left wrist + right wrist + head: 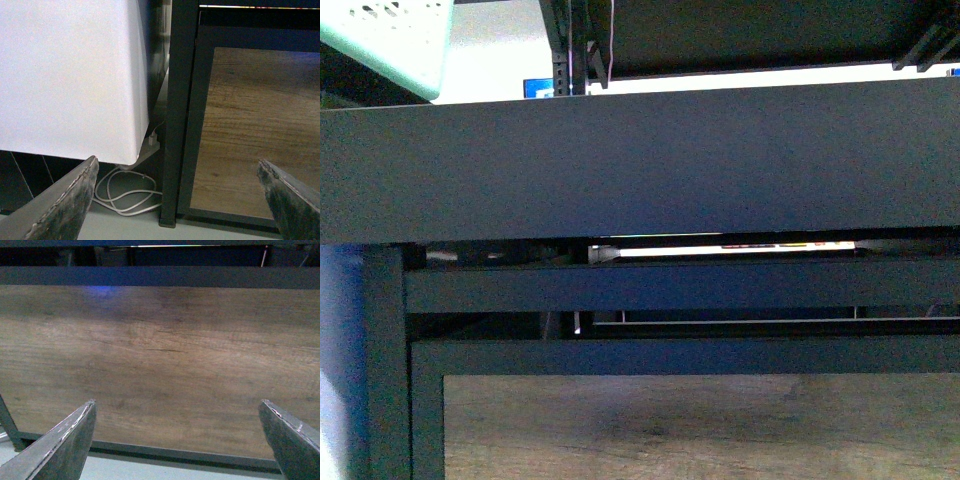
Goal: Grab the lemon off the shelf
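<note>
1. Shelf (640, 160) metalwork fills the front view. The dark front edge of one wide tray runs straight across, with a thinner rail below it and the wood-grain panel (700, 425) at the bottom.
2. Where the lemon lies cannot be told, because the tray's front edge hides the tray's top.
3. The left end effector (176, 161) is spread wide and holds nothing. It faces an upright post (175, 100) at the shelf's corner, with the wood-grain panel just beside the post.
4. A white cabinet (70, 75) stands on the post's other side, and a white cable (125, 197) lies coiled on the floor beneath it.
5. The right end effector (177, 402) is also wide open and empty, facing the wood-grain panel without touching it.
6. A pale green basket (390, 40) shows at the front view's upper left.
</note>
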`<control>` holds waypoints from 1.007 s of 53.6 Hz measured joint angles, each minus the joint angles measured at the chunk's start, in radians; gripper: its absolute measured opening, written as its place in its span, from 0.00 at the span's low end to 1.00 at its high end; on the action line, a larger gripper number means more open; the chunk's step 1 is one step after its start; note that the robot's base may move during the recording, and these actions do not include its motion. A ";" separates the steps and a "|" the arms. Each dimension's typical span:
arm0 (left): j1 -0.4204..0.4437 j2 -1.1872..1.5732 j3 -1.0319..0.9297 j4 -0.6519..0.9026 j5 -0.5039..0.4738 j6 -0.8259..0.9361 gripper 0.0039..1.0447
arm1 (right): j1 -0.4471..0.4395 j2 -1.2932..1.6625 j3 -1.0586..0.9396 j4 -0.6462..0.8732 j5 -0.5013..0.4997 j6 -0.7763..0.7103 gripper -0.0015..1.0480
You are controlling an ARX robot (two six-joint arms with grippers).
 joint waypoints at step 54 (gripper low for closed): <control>0.000 0.000 0.000 0.000 0.000 0.000 0.93 | 0.000 0.001 0.000 0.000 0.001 -0.001 0.93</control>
